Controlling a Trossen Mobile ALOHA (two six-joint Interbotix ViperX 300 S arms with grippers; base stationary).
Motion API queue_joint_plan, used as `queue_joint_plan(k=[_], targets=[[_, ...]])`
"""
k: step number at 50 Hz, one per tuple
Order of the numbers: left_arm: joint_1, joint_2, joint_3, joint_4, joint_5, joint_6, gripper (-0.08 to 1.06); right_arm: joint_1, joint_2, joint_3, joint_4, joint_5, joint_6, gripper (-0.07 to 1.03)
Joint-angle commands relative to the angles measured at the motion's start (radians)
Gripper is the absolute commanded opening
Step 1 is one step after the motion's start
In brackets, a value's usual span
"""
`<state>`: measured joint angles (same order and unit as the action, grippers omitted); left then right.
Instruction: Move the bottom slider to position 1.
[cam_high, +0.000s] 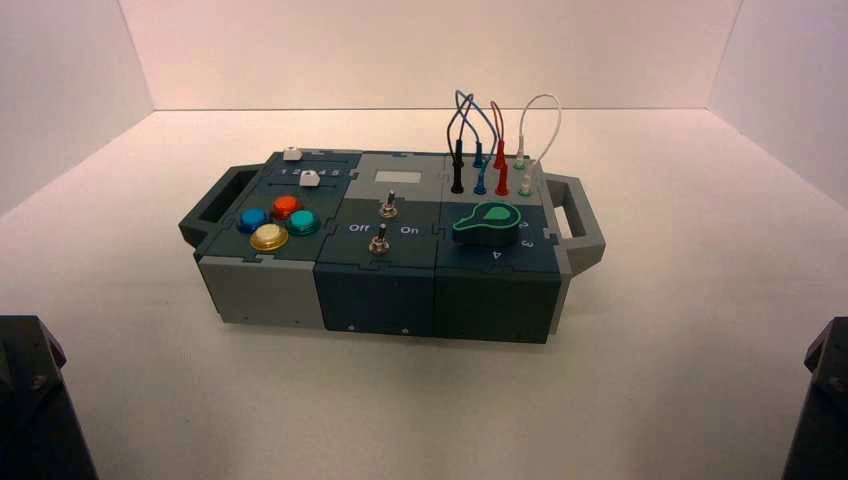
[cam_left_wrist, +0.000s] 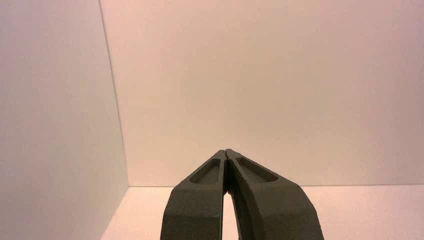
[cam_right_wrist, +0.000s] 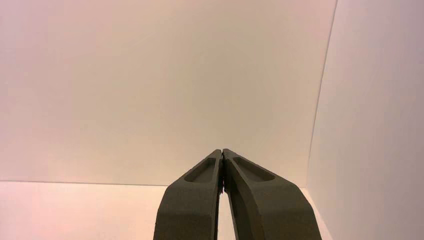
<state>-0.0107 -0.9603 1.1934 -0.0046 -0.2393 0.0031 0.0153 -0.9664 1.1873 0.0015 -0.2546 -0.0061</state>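
The box (cam_high: 385, 290) stands in the middle of the white floor in the high view. Two small white slider knobs sit on its far left panel. The bottom slider (cam_high: 310, 179) is the nearer knob, just under the white row of numerals, whose first digit is position 1 (cam_high: 284, 172). The other knob (cam_high: 292, 154) lies behind it. Both arms are parked at the near corners, far from the box. In the wrist views my left gripper (cam_left_wrist: 226, 152) and my right gripper (cam_right_wrist: 222, 151) are shut on nothing and face a bare wall.
Blue (cam_high: 252, 219), red (cam_high: 286, 206), teal (cam_high: 303, 222) and yellow (cam_high: 269, 237) push buttons sit in front of the sliders. Two toggle levers (cam_high: 390, 205) stand mid-box, with a green dial (cam_high: 487, 224) and plugged wires (cam_high: 497, 150) to the right. Handles (cam_high: 208, 205) jut out at both ends.
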Motion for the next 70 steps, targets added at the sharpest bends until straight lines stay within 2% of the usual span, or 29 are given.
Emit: queue_joint_plan(k=[1, 17, 34, 40, 47, 48, 54, 59, 64, 70], targets=[[-0.002, 0.002, -0.017, 0.002, 0.003, 0.003, -0.03, 0.005, 0.005, -0.02, 0.0, -0.003, -0.003, -0.02], [-0.002, 0.0, -0.015, 0.002, 0.008, 0.003, -0.03, 0.008, 0.009, -0.018, -0.002, 0.014, -0.003, -0.02], [-0.009, 0.058, -0.035, 0.002, 0.041, 0.005, -0.03, 0.025, 0.06, -0.049, -0.002, 0.103, -0.003, -0.02], [-0.035, 0.087, -0.052, 0.0, 0.087, 0.005, -0.03, 0.031, 0.08, -0.063, 0.0, 0.141, -0.003, -0.02], [-0.086, 0.135, -0.086, 0.0, 0.189, 0.006, -0.03, 0.078, 0.12, -0.091, 0.0, 0.216, -0.003, -0.02], [-0.1, 0.144, -0.095, 0.0, 0.215, 0.005, -0.03, 0.103, 0.135, -0.107, 0.0, 0.253, -0.003, -0.02], [-0.141, 0.175, -0.118, 0.0, 0.29, 0.005, -0.03, 0.166, 0.187, -0.144, 0.006, 0.348, -0.003, -0.02], [-0.167, 0.195, -0.132, -0.005, 0.33, 0.005, -0.03, 0.219, 0.242, -0.181, 0.015, 0.422, -0.003, -0.02], [-0.189, 0.219, -0.14, -0.011, 0.354, 0.002, -0.03, 0.262, 0.291, -0.204, 0.023, 0.462, -0.002, -0.02], [-0.224, 0.259, -0.147, -0.012, 0.377, -0.002, -0.03, 0.318, 0.345, -0.232, 0.054, 0.497, -0.002, -0.02]])
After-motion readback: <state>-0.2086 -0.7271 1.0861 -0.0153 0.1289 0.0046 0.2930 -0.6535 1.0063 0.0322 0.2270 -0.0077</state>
